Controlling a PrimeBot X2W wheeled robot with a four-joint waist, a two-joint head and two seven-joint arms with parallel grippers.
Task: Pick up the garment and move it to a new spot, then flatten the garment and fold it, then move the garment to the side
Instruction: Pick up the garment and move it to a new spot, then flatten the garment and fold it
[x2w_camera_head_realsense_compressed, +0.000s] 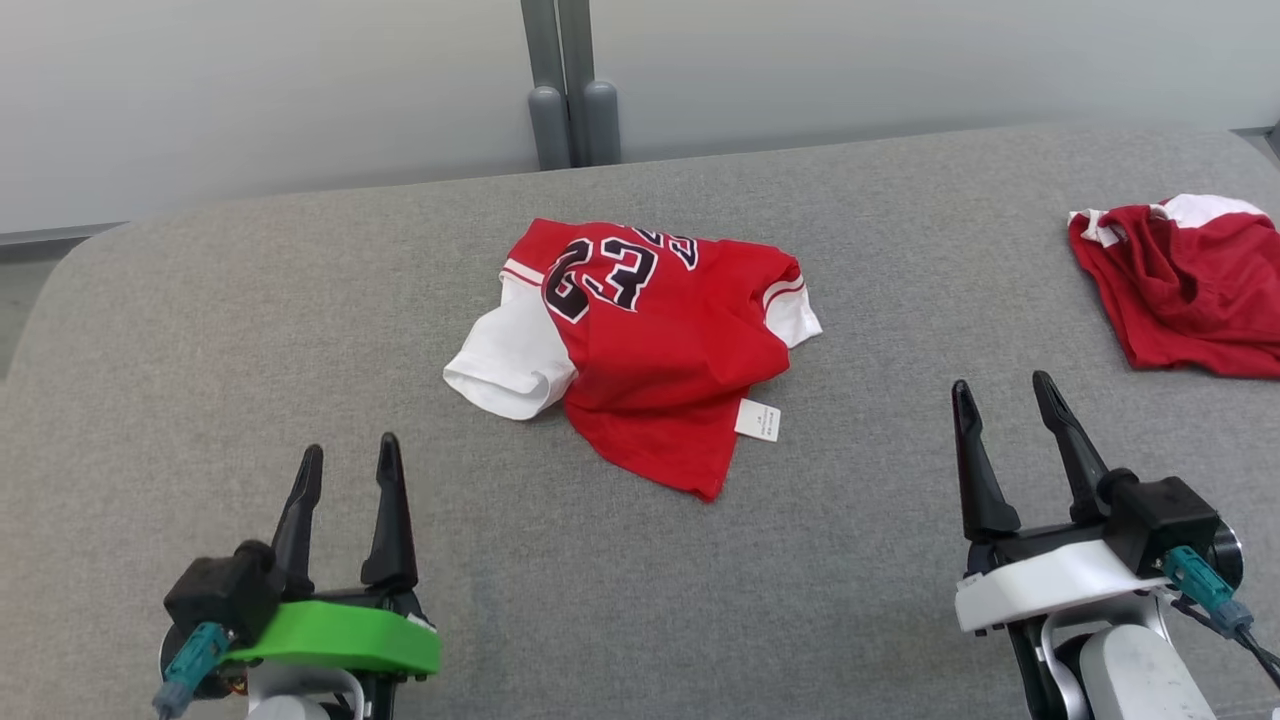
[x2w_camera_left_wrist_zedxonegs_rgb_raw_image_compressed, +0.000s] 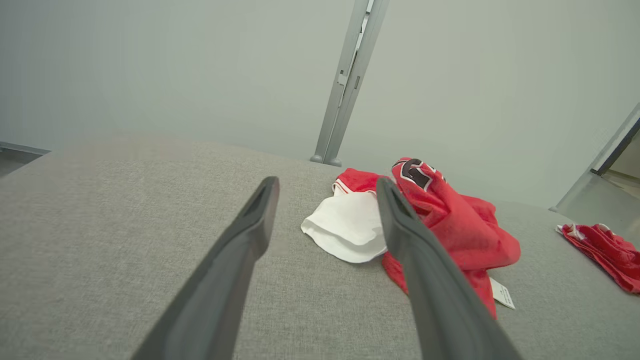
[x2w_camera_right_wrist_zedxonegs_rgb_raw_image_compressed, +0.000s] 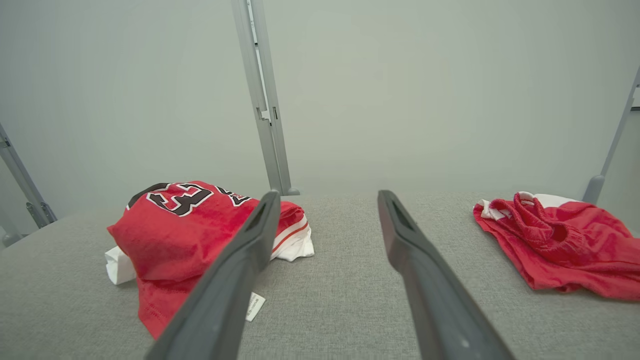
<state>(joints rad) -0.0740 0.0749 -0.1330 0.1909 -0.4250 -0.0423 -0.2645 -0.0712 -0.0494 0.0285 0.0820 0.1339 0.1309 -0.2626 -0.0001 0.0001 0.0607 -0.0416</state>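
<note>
I read the left gripper (x2w_camera_head_realsense_compressed: 350, 445) at the near left, jaws spread and empty, over the grey padded surface (x2w_camera_head_realsense_compressed: 200, 350). The garment (x2w_camera_head_realsense_compressed: 650, 340), a crumpled red jersey, lies mid-surface, ahead and to the right of those jaws. Its white sleeve (x2w_camera_head_realsense_compressed: 505, 365) points toward them and its long axis runs left to right. The right gripper (x2w_camera_head_realsense_compressed: 1001, 380), jaws likewise spread and empty, sits well apart on the garment's right. I judge the left arm nearer. A second red garment (x2w_camera_head_realsense_compressed: 1190, 290) lies far right.
</note>
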